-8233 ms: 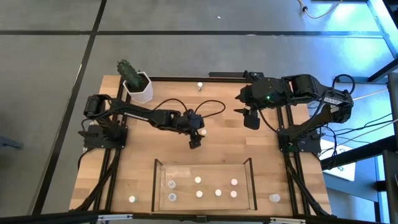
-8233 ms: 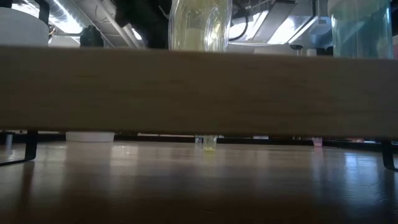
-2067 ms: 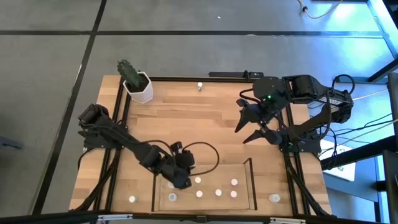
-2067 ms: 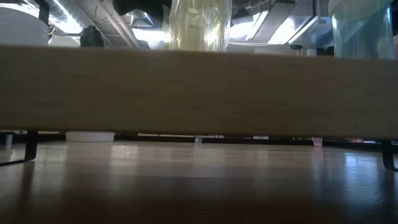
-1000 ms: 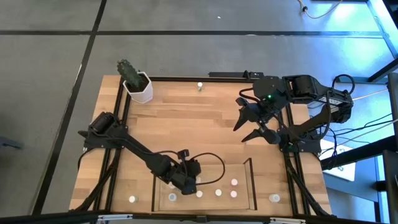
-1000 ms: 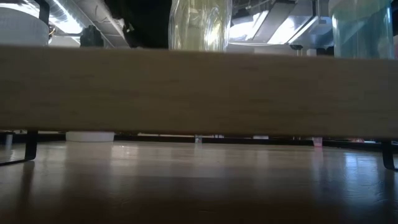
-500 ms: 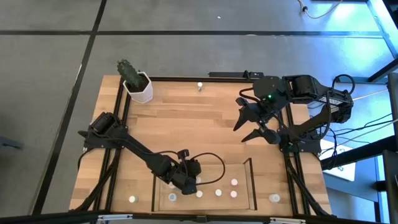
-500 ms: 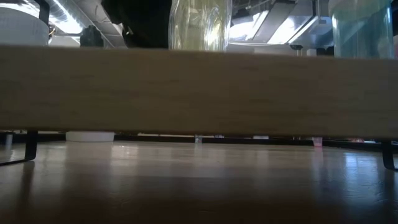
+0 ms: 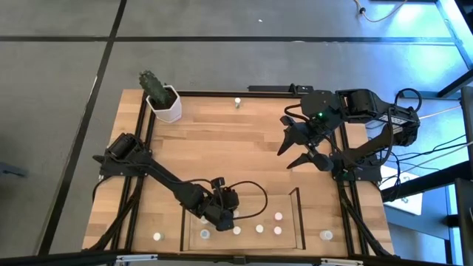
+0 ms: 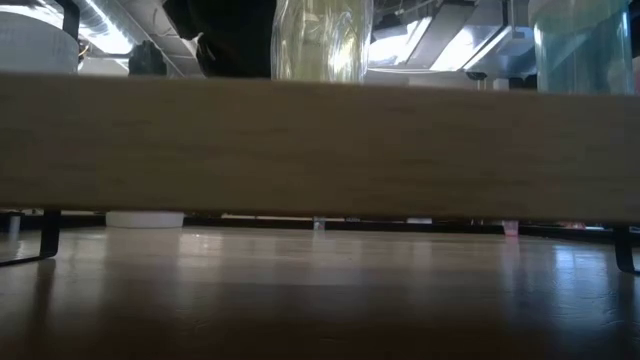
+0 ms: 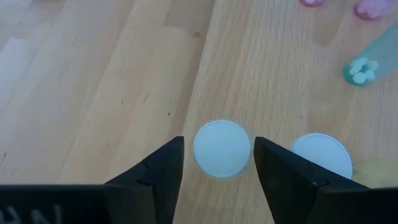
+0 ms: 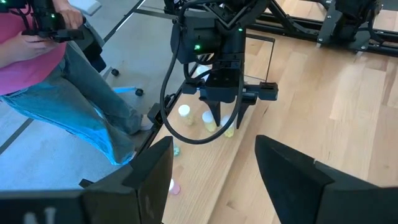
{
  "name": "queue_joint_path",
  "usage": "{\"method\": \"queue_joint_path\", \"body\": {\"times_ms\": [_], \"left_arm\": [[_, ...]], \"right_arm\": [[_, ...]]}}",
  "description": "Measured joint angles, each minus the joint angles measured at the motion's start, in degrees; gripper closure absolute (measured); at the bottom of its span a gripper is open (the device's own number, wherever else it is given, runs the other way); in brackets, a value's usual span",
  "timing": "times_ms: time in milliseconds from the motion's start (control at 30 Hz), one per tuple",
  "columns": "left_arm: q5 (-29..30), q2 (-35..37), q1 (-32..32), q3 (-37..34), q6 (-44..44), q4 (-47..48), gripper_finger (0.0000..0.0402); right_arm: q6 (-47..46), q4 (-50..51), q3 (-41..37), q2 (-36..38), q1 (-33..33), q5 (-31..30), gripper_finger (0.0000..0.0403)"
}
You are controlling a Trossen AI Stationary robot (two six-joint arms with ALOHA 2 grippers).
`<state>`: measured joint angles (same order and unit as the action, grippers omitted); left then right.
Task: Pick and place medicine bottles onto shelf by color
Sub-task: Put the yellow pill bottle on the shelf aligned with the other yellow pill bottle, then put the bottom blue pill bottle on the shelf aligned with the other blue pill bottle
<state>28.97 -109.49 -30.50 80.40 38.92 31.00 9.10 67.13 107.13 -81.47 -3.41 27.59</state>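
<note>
Left gripper (image 11: 217,155): low inside the shelf (image 9: 295,198), near its left half; fingers (image 11: 155,171) stand apart on either side of a white-capped bottle (image 11: 222,149) — a thin gap shows on each side, so the cap is not pinched.
Right gripper (image 9: 295,148): hangs over the bench (image 9: 222,148) on the right, well apart from the shelf, fingers wide with nothing between them.
Bottles in shelf: in the left wrist view a second white cap (image 11: 322,154) stands just beside the first; a clear-green bottle (image 11: 367,62) stands farther off, and two pink bottles show at the frame edge. From above, several pale caps line up on the shelf floor (image 9: 259,228).
Bottles outside shelf: one near the bench's far edge (image 9: 237,103), one left of the shelf (image 9: 157,237), one right of it (image 9: 326,236).
Cactus pot (image 9: 164,103): far left corner of the bench.
Person (image 12: 56,68): seated beyond the bench in the right wrist view — pink top, jeans, holding a dark device.
Writing: no label or brand can be read on any cap or bottle.
</note>
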Motion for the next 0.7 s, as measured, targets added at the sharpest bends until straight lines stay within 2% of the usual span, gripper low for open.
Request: {"method": "queue_joint_path", "body": {"times_ms": [167, 700], "left_arm": [[0.0, 0.1, 0.0, 0.0, 0.0, 0.0, 0.0200], [0.3, 0.9, 0.0, 0.3, -0.1, 0.4, 0.0200]], "right_arm": [[0.0, 0.0, 0.0, 0.0, 0.0, 0.0, 0.0173], [0.0, 0.0, 0.0, 0.0, 0.0, 0.0, 0.0173]]}}
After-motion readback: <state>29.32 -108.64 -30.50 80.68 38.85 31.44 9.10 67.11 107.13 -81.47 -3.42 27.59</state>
